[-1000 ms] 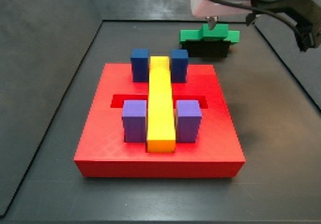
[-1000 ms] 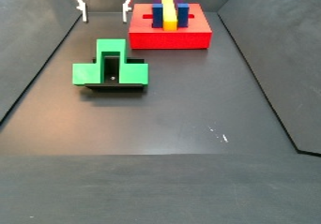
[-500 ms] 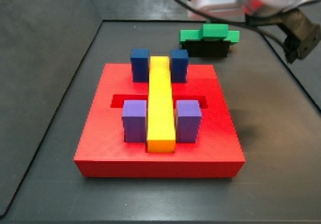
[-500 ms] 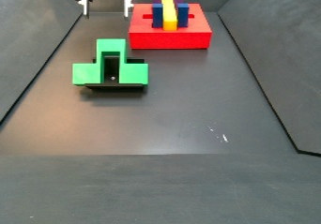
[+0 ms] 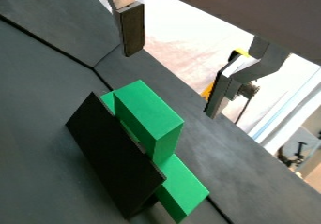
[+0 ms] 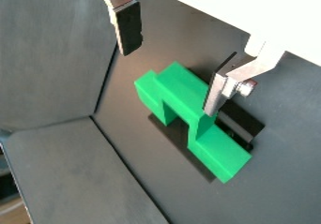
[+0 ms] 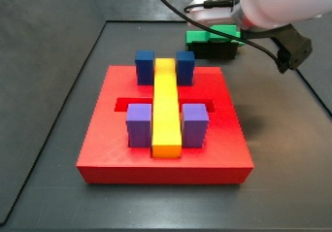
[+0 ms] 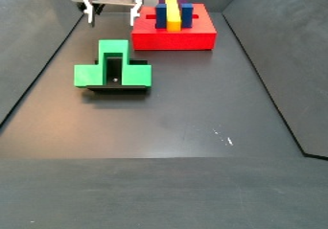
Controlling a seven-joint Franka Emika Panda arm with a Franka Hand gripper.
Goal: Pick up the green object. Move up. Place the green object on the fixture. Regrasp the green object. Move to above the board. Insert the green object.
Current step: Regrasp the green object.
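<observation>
The green object (image 8: 113, 68) rests on the fixture (image 8: 118, 86), left of centre in a side view; the black bracket shows beneath and through a gap in the green piece. In a side view (image 7: 212, 37) it sits at the upper middle of the frame, partly hidden by the white arm (image 7: 279, 3), with the fixture (image 7: 215, 51) dark under it. The gripper (image 8: 110, 10) hangs at the top left of a side view, above and clear of the green object, touching nothing. Jaws are spread wide apart with nothing between them; both wrist views show the two fingers (image 5: 130, 28) (image 6: 127, 27) well apart, with the green object (image 5: 150, 122) (image 6: 189, 106) lying below and between them, not contacted. The fixture (image 5: 111, 162) shows as a black block under the green piece in a wrist view.

The board (image 7: 162, 156) fills the lower centre of a side view, carrying a yellow bar (image 7: 165, 105), blue blocks (image 7: 146, 63) and purple blocks (image 7: 138, 123). In a side view the board (image 8: 175, 38) sits at the top centre, well apart from the fixture.
</observation>
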